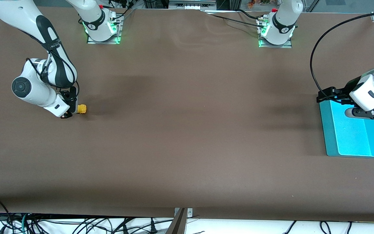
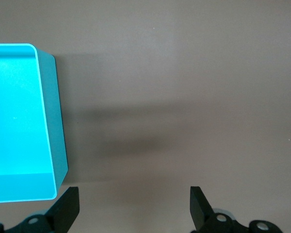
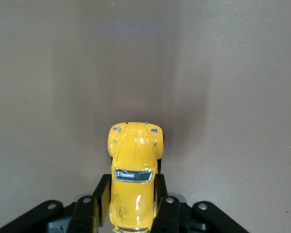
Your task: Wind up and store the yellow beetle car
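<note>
With the yellow beetle car point(image 3: 134, 179) pinched between closed fingers of the right gripper point(image 1: 71, 112) low at the right arm's end of the table, winding seems underway. Next: pull back, release. Left gripper point(image 2: 134, 206) waits spread wide over the cyan bin point(image 1: 355, 152).

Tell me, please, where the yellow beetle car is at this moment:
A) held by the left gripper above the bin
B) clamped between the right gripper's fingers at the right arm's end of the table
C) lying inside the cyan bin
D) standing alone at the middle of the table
B: the right wrist view shows the yellow beetle car clamped between the fingers of the right gripper, while the left gripper hangs open beside the cyan bin, which holds nothing.
</note>
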`<state>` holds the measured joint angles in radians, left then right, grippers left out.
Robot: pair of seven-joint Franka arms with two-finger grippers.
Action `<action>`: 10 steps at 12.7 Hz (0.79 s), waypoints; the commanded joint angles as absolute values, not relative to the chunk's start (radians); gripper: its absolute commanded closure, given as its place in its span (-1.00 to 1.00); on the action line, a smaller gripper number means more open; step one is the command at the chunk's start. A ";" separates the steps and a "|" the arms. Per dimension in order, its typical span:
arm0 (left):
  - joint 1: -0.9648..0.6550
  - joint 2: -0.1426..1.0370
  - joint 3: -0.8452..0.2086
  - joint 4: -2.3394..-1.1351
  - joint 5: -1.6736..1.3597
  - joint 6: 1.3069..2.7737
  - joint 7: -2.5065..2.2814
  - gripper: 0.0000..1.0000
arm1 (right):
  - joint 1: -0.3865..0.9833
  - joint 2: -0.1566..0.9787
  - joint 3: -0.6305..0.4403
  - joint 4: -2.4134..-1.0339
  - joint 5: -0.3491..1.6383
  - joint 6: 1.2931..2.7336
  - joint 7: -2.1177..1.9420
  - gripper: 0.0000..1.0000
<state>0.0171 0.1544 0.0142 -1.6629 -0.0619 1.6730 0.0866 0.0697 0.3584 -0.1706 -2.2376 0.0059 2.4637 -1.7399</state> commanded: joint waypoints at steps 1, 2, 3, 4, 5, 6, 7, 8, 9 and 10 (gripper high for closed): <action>0.021 0.124 0.014 -1.710 -0.084 1.704 0.094 -1.00 | 0.057 0.401 -0.189 -2.270 0.000 2.439 -1.763 -0.99; 0.021 0.123 0.014 -1.726 -0.084 1.721 0.094 -1.00 | 0.058 0.373 -0.189 -2.261 0.008 2.366 -1.723 -1.00; 0.021 0.118 0.014 -1.745 -0.084 1.738 0.094 -1.00 | 0.058 0.347 -0.187 -2.243 0.006 2.305 -1.685 -1.00; 0.021 0.115 0.014 -1.761 -0.084 1.753 0.094 -1.00 | 0.061 0.335 -0.183 -2.232 0.006 2.269 -1.674 -1.00; 0.021 0.114 0.012 -1.770 -0.086 1.761 0.094 -1.00 | 0.063 0.321 -0.178 -2.224 0.005 2.248 -1.672 -1.00; 0.021 0.114 0.012 -1.775 -0.086 1.763 0.094 -1.00 | 0.067 0.318 -0.178 -2.209 0.005 2.231 -1.672 -1.00; 0.021 0.112 0.012 -1.775 -0.086 1.763 0.094 -1.00 | 0.069 0.318 -0.178 -2.191 0.003 2.214 -1.674 -1.00; 0.021 0.112 0.012 -1.775 -0.086 1.763 0.094 -1.00 | 0.069 0.318 -0.178 -2.174 0.003 2.201 -1.674 -1.00; 0.021 0.112 0.011 -1.775 -0.086 1.761 0.094 -1.00 | 0.069 0.318 -0.178 -2.155 0.003 2.192 -1.672 -1.00; 0.021 0.112 0.006 -1.775 -0.086 1.759 0.094 -1.00 | 0.069 0.318 -0.178 -2.129 0.003 2.157 -1.671 -1.00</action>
<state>0.0171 0.1485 0.0134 -1.7378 -0.0619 1.7444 0.0866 0.0709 0.3250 -0.1827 -2.1693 0.0056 2.2161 -1.6862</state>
